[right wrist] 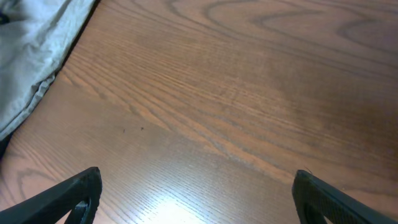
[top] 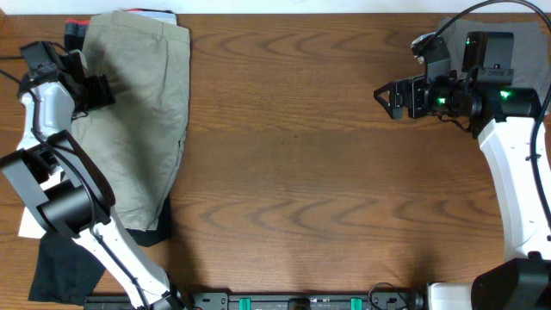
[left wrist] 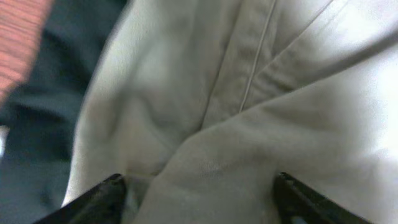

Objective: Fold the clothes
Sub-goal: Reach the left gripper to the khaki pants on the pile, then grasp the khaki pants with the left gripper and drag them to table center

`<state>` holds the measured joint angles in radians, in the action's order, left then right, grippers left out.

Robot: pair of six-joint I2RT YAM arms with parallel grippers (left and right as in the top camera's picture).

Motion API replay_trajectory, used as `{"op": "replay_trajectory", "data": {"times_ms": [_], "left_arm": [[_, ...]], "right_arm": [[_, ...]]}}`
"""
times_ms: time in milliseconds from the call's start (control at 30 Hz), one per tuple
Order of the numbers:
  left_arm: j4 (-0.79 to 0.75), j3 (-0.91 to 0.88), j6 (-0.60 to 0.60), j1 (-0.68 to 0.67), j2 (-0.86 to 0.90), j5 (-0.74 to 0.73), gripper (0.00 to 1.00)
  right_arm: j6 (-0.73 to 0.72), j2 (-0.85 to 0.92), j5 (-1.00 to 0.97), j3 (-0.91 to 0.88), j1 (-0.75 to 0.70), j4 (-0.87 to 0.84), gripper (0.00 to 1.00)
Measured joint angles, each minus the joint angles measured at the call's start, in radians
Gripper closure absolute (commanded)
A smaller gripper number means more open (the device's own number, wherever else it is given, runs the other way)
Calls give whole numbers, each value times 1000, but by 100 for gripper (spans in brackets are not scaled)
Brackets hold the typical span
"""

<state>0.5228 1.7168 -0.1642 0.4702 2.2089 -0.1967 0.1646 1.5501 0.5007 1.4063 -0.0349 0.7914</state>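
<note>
The khaki-beige shorts [top: 138,120] lie in a long pile at the left side of the table. In the left wrist view the shorts [left wrist: 261,106] fill the frame, with a seam and folds showing. My left gripper [top: 96,90] is over the upper left part of the shorts, its fingers [left wrist: 199,199] spread wide just above the cloth and holding nothing. My right gripper [top: 387,96] hovers open and empty over bare wood at the far right; its fingers [right wrist: 196,196] are wide apart. An edge of the shorts [right wrist: 37,56] shows at the top left of the right wrist view.
Dark garments lie under and around the shorts: a black one [top: 65,267] at the lower left and a dark one with red [top: 76,33] at the top left. A grey cloth [top: 525,52] lies at the top right. The wooden table [top: 327,172] spans the middle.
</note>
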Motion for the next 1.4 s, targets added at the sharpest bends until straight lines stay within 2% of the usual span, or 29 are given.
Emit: {"op": "replay_trajectory", "data": {"times_ms": [133, 400, 467, 500, 567, 600, 833, 1067, 1267, 1400], "left_arm": [[5, 0, 3, 1, 16, 1, 56], [0, 0, 55, 1, 13, 1, 59], [2, 0, 64, 1, 6, -2, 63], [5, 0, 70, 1, -2, -5, 68], [18, 0, 89, 1, -26, -16, 88], [26, 0, 100, 1, -39, -19, 94], [106, 0, 147, -6, -154, -109, 94], [159, 0, 165, -67, -171, -191, 94], [173, 0, 168, -217, -171, -229, 94], [178, 0, 168, -359, -171, -242, 94]], "right_arm": [[-2, 0, -1, 0, 0, -3, 11], [-3, 0, -1, 0, 0, -11, 15], [-3, 0, -1, 0, 0, -13, 16], [-3, 0, -1, 0, 0, -14, 17], [-3, 0, -1, 0, 0, -16, 19], [-3, 0, -1, 0, 0, -16, 20], [-3, 0, -1, 0, 0, -18, 25], [-3, 0, -2, 0, 0, -15, 27], [-3, 0, -3, 0, 0, -16, 27], [-4, 0, -11, 0, -1, -17, 32]]}}
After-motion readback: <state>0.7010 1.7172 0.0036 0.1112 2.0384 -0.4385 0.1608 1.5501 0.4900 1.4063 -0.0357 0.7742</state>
